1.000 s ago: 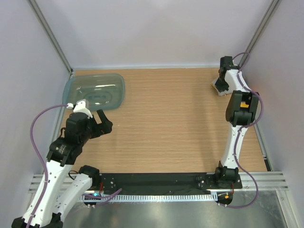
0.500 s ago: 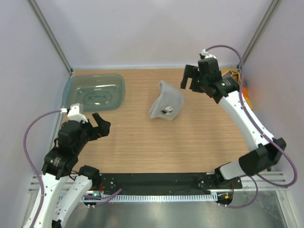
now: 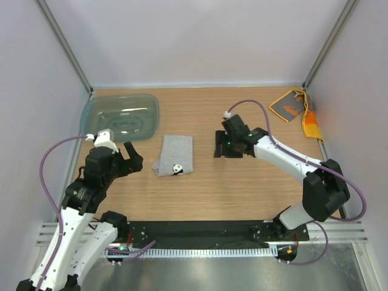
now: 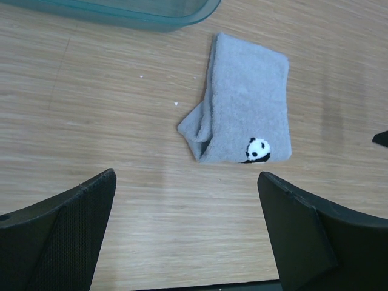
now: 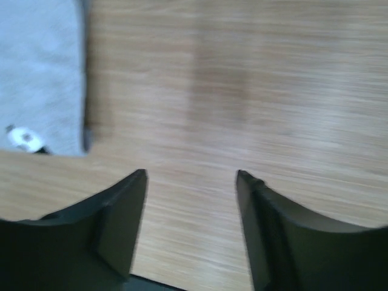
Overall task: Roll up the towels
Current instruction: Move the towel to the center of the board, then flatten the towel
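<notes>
As the table (image 3: 242, 188) shows from above, the tub (image 3: 121, 115) sits at its far left; the grey towel (image 3: 174, 151) lies folded flat between the two arms, its long axis running near to far, a little tilted; the orange towel (image 3: 290, 109) lies well apart, in the far right corner. The left gripper (image 3: 134, 155), jaws spread wide and empty, seems slightly nearer the grey towel than the right gripper (image 3: 217, 144), whose jaws also stand apart, holding nothing; the panda patch (image 3: 177, 169) marks the towel's near end.
</notes>
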Motion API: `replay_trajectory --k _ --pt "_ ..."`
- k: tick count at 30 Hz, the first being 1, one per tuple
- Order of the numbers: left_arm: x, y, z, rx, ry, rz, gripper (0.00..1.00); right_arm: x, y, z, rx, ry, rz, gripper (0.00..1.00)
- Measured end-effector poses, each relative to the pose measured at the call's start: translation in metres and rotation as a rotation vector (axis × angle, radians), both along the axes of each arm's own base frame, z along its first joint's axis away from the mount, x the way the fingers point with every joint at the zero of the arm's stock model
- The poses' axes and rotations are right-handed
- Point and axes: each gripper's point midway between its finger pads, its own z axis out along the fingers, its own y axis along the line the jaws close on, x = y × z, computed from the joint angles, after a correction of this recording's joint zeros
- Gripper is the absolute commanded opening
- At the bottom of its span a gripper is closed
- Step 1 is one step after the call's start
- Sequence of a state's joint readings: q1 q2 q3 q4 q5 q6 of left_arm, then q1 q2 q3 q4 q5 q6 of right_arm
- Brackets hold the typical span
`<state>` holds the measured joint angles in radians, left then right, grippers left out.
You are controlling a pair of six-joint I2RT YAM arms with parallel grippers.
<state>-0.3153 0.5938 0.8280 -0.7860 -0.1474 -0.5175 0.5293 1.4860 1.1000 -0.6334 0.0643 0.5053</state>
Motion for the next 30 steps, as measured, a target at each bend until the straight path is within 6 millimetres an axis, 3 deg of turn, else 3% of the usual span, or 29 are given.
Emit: replay_trajectory --k 4,9,16,21,23,24,26,30 --pt "0.0 0.004 -0.003 0.018 0.012 0.018 1.0 -0.027 0.065 -0.013 0.11 0.006 0.152 0.48" --pt "0.0 0.009 -0.002 0.029 0.008 0.038 1.0 -0.044 0.111 -0.035 0.17 0.048 0.227 0.48" --pt "0.0 0.012 -0.003 0.039 0.008 0.054 1.0 -0.047 0.146 -0.064 0.198 0.108 0.257 0.45" --pt "0.0 0.013 -0.003 0.044 0.006 0.062 1.0 -0.038 0.163 -0.059 0.237 0.089 0.264 0.28" --pt "0.0 0.014 -0.003 0.044 0.006 0.063 1.0 -0.035 0.167 -0.054 0.251 0.076 0.266 0.19" --pt "0.0 0.014 -0.003 0.045 0.006 0.064 1.0 -0.033 0.169 -0.051 0.256 0.069 0.267 0.09" --pt "0.001 0.014 -0.003 0.046 0.006 0.066 1.0 -0.032 0.17 -0.05 0.261 0.065 0.266 0.01" --pt "0.001 0.015 -0.003 0.047 0.006 0.067 1.0 -0.032 0.169 -0.048 0.255 0.068 0.264 0.01"
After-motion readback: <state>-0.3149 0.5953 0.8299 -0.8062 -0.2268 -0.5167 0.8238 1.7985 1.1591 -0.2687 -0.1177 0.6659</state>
